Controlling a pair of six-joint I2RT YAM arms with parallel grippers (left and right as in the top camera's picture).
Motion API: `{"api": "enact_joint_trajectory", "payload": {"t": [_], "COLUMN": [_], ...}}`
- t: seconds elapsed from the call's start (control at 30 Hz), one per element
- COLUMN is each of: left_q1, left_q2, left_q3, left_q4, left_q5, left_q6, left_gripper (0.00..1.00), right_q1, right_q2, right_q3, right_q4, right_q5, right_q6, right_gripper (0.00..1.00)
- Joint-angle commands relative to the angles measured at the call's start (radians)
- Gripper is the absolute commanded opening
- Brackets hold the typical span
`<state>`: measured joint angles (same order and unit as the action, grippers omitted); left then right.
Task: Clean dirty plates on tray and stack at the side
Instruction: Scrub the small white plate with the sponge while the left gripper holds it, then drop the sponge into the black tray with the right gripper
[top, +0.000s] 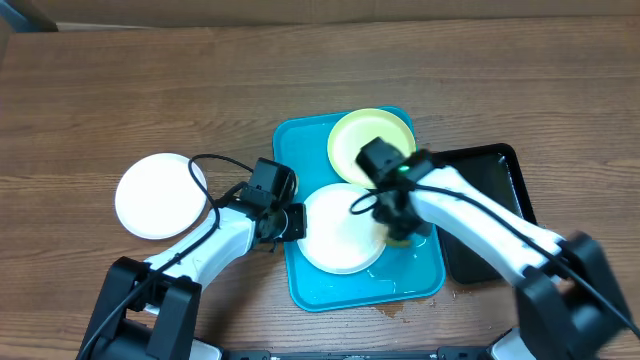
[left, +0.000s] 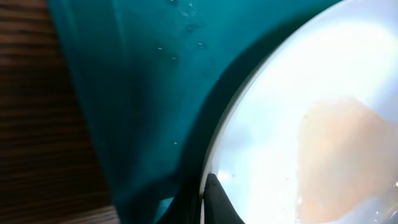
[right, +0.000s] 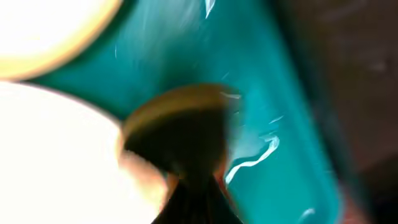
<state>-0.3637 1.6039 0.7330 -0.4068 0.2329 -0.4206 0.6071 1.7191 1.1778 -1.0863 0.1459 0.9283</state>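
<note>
The blue tray (top: 418, 272) holds two plates: a pale yellow-green one (top: 365, 140) at its far end and a white one (top: 338, 232) nearer me. A third plate (top: 158, 195), white, lies on the table to the left. My left gripper (top: 294, 222) is shut on the left rim of the white plate in the tray; in the left wrist view its fingers (left: 217, 200) pinch the rim, and a pale orange smear (left: 342, 155) shows. My right gripper (top: 398, 222) is shut on a round yellow-brown sponge (right: 180, 121), at that plate's right edge.
A black tray (top: 495, 190) lies against the blue tray's right side, under my right arm. Water streaks (right: 252, 163) shine on the blue tray's floor. Bare wooden table (top: 120, 90) stretches behind and to the left.
</note>
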Motion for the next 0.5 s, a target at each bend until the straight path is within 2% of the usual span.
{"api": "enact_joint_trajectory", "payload": {"t": [0.0,0.1,0.2,0.37,0.47], "left_q1": [0.018,0.018,0.018,0.018,0.018], "left_q2": [0.068,0.068,0.068,0.067,0.067], "left_q3": [-0.064,-0.063,-0.061,-0.038,0.008], "left_q4": [-0.041,-0.041,-0.041,-0.050,-0.108], "left_q5": [-0.187,-0.178,-0.122,-0.072,-0.076], "left_q6": [-0.013,0.003,0.034,0.089,0.111], "left_gripper": [0.04,0.04,0.04,0.04,0.04], "right_q1": [-0.061,-0.130,-0.277,-0.454,-0.519], "right_q2": [-0.153,-0.233,-0.302,-0.295,-0.284], "right_q3": [0.003,0.003,0.002,-0.024,-0.096], "right_q4": [-0.020,-0.048,-0.065,-0.045,0.014], "right_q5": [0.107,0.088,-0.003,-0.125,-0.172], "right_q6": [-0.095,-0.151,-0.266,-0.384,-0.400], "right_gripper": [0.04,0.04,0.04,0.09,0.16]}}
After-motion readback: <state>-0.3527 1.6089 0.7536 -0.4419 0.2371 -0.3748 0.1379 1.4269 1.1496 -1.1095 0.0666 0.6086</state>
